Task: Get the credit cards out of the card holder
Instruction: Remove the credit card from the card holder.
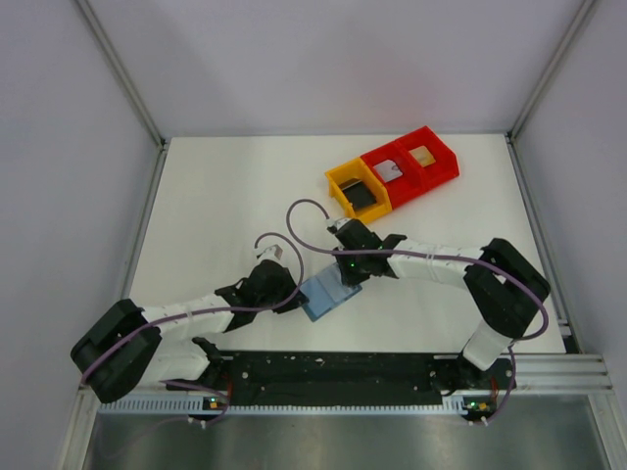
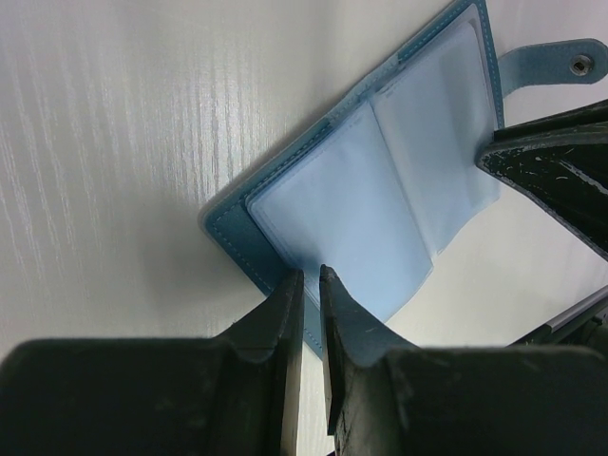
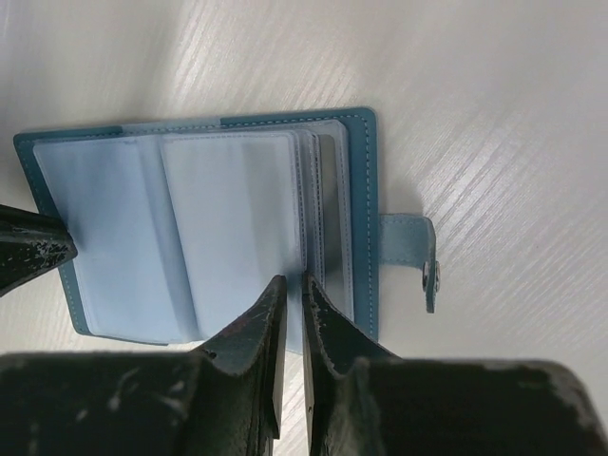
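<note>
The card holder [image 1: 326,297], a small flat teal-blue folding wallet, lies open on the white table [image 1: 216,196], close to the near edge and about midway along it. Its pale grey-blue transparent sleeves [image 3: 228,218] face upward, and its teal closure tab with a metal snap [image 3: 413,252] projects from one short side of the cover, its snap end bent up. The left gripper [image 2: 309,280] is at the holder's left edge, with its fingers clenched on the rim of the teal cover. The right gripper [image 3: 290,285] is at the opposite half of the holder. Its fingers are drawn together to a narrow slit at the edge of the sleeve stack, and the views do not show whether a sleeve or a card is pinched between them. No card is distinguishable inside the sleeves. Three open plastic bins stand in a touching diagonal row toward the far right corner of the table. The yellow bin [image 1: 338,181], nearest the holder, contains a dark rectangular card [image 1: 361,197]. The middle red bin [image 1: 377,159] contains a pale grey-white card [image 1: 390,171]. The far red bin [image 1: 448,163] contains a tan-yellow card [image 1: 423,155].
</note>
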